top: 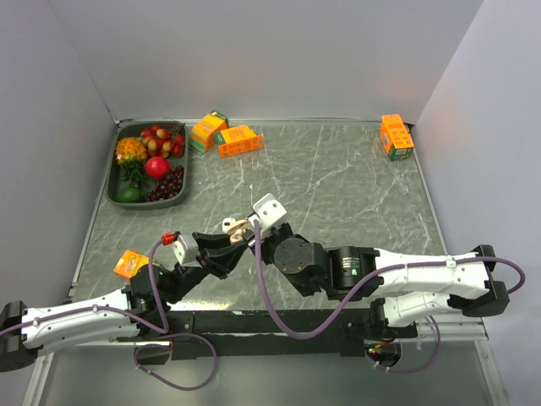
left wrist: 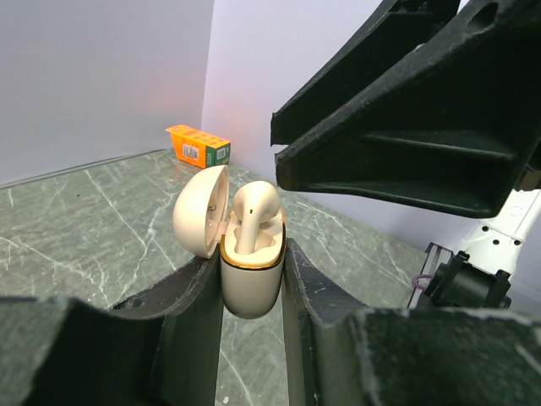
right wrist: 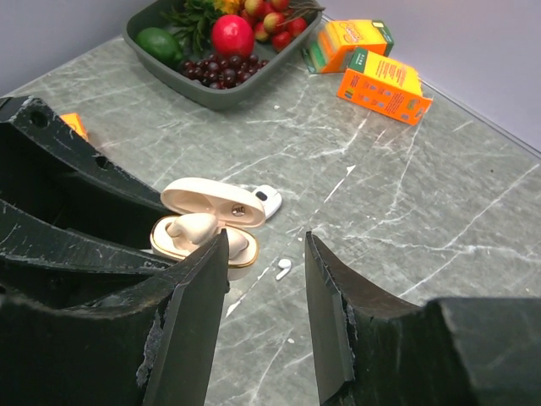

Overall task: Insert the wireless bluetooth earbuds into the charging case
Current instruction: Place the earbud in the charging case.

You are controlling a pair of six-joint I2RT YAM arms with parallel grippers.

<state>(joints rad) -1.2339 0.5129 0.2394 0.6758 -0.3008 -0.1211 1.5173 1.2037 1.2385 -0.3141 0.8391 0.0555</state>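
My left gripper (left wrist: 251, 264) is shut on the cream charging case (left wrist: 251, 288), holding it upright off the table with its lid (left wrist: 201, 211) swung open. A cream earbud (left wrist: 254, 211) stands in the case's well. In the right wrist view the case (right wrist: 199, 241) shows one cream bud, not fully seated. A tiny white earbud (right wrist: 283, 269) lies loose on the marble just right of the case. My right gripper (right wrist: 266, 244) is open and holds nothing. It hangs above the case and the loose bud, with its left finger overlapping the case's edge. From above, the case (top: 237, 227) sits between both grippers.
A small white case (right wrist: 269, 196) lies just behind the cream one. A dark fruit tray (top: 118, 182) stands at the back left. Two orange boxes (top: 228, 137) lie beside it, and a third (top: 396, 135) is at the back right. An orange packet (top: 128, 264) lies near the left arm.
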